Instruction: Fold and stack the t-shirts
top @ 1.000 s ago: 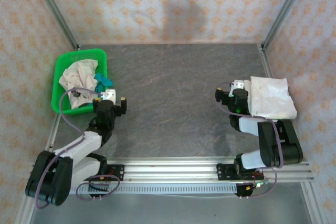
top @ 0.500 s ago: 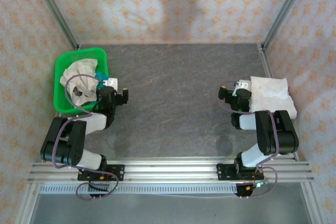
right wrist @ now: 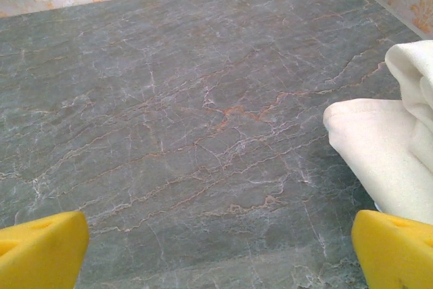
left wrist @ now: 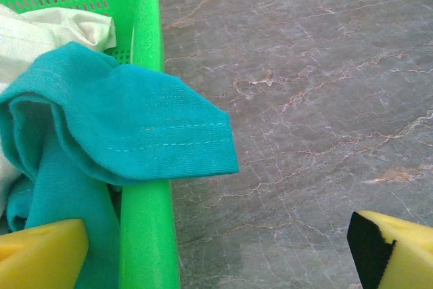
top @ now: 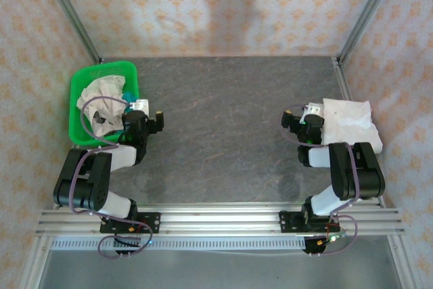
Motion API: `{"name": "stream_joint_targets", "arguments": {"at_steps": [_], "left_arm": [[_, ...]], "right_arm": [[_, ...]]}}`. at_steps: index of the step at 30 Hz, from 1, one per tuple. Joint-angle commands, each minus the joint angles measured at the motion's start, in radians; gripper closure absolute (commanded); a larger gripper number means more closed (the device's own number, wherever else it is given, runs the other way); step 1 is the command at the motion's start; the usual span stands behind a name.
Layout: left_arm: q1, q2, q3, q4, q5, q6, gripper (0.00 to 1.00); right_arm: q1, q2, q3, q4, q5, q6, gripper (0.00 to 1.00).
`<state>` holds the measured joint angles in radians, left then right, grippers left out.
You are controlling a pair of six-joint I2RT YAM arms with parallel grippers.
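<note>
Starting at the green basket point(top: 105, 67): it has a crumpled cream shirt point(top: 98, 96) inside and a teal shirt point(left wrist: 115, 126) flopped over its right wall, with one hem hanging out past the rim. The left gripper point(left wrist: 216, 255) is right at that wall with its fingers spread wide and holding nothing. One pad is on the basket side over the teal cloth, the other out over the bare table point(top: 223, 99). My guess is it's lined up to pinch that draped teal bit, since that's the easiest thing to grab. Way across from the basket, the right gripper point(top: 306, 116) is also wide open and empty, just on the basket side of a folded cream shirt point(top: 348, 125). That looks like the stack, kept far from the basket to leave the middle for folding.
</note>
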<state>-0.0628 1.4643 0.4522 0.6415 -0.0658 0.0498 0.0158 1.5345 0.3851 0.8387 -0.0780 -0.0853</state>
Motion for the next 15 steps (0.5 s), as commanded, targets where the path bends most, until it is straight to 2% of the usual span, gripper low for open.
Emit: {"name": "stream_joint_targets", "arguments": {"at_steps": [1, 15], "left_arm": [[0.006, 0.014, 0.011, 0.025, -0.003, -0.016, 0.00], [0.006, 0.014, 0.011, 0.024, -0.002, -0.016, 0.00]], "right_arm": [[-0.009, 0.006, 0.005, 0.031, -0.014, 0.017, 0.00], [-0.011, 0.006, -0.003, 0.045, -0.023, 0.016, 0.01]]}}
